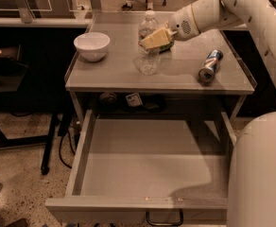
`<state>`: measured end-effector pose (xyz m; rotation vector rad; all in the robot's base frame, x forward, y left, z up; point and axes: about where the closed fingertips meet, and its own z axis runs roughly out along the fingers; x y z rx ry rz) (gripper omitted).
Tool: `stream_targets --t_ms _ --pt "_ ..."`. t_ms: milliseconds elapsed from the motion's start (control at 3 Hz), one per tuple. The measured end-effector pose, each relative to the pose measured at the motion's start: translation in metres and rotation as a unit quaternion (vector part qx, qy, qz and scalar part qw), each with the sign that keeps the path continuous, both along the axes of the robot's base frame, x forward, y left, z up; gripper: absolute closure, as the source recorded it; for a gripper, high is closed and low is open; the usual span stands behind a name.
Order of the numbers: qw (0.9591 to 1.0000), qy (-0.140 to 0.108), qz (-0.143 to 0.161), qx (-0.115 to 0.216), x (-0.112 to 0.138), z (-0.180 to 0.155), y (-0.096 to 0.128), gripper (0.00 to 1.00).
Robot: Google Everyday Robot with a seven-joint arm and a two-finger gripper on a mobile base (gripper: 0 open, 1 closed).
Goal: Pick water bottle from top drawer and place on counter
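- The water bottle stands upright on the table, near the middle and slightly toward the front, with its white cap on.
- The end effector is at the bottle's upper body, its yellowish pads at the bottle's right side and front; whether it grips the bottle or is loose cannot be told.
- The white arm reaches in from the upper right, above the table's right half.
- A white bowl sits on the left part of the table, well apart from the bottle.
- A blue-silver can lies on its side to the right of the bottle.
- Something green shows just behind the end effector, mostly hidden.
- The top drawer is pulled out below the table, its dark loop handle at the front edge.
- The robot's pale body covers the drawer's right front corner.
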<state>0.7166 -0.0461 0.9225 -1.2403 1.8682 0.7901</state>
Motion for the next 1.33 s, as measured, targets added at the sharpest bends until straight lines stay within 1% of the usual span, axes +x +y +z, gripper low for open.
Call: stream_targets --t_ms 667,1000,1333 --pt "1.0 0.0 0.0 0.0 0.0 0.0 0.0 0.11" --pt "1.0 0.0 0.0 0.0 0.0 -0.0001 0.0001 0.0" --pt "1.0 0.0 0.0 0.0 0.0 -0.0001 0.0001 0.0"
